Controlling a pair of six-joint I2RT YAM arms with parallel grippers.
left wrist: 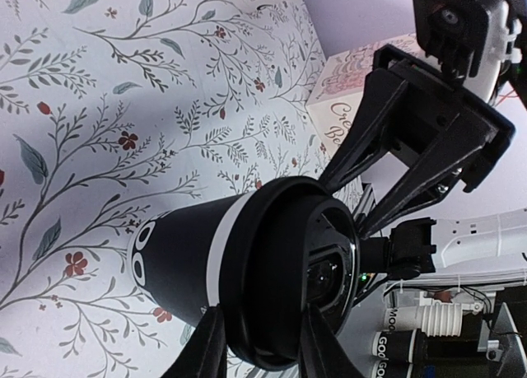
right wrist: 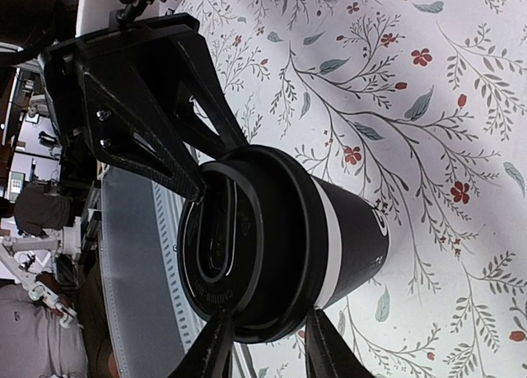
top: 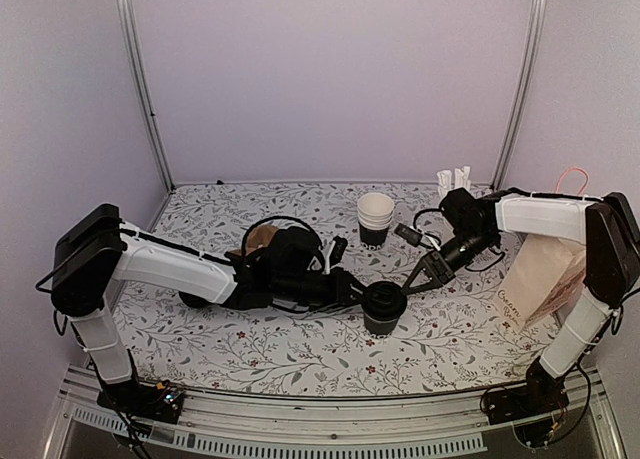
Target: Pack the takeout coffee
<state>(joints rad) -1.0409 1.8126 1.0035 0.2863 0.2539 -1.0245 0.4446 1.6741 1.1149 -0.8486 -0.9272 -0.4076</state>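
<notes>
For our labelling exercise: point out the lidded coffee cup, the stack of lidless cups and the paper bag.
lidded coffee cup (top: pixel 383 301), top view, black lid
stack of lidless cups (top: pixel 375 212), top view, white wall
paper bag (top: pixel 540 274), top view, printed front

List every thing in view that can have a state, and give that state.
takeout coffee, upright, black lid on.
left gripper, shut on the takeout coffee at its lid.
right gripper, straddles the lid; grip unclear.
stack of cups, upright, nested, lidless.
paper bag, standing; open or closed cannot be told.
</notes>
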